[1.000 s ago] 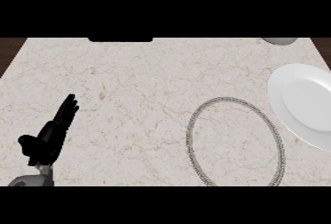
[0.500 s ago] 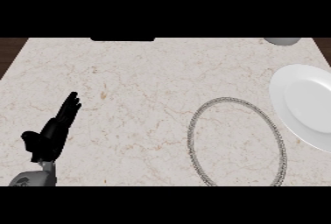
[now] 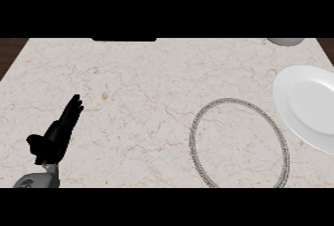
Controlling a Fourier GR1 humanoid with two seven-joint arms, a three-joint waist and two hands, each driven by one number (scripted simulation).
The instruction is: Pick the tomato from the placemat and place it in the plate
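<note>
The placemat (image 3: 238,142) is a marble-patterned oval with a grey beaded rim, lying at the lower right of the counter. No tomato shows on it or anywhere else in the head view. A white plate (image 3: 306,106) lies at the right edge, partly cut off, with nothing on it. My left hand (image 3: 55,134) rests at the lower left, fingers straight and pointing up, holding nothing. My right hand does not show.
A grey round object (image 3: 285,41) sits at the top right corner, mostly cut off. A dark flat object (image 3: 124,39) lies at the counter's far edge. The counter top (image 3: 143,88) is pale marble.
The view has shifted slightly, so the plate and placemat sit a little further right and lower. My left hand stays open at the lower left.
</note>
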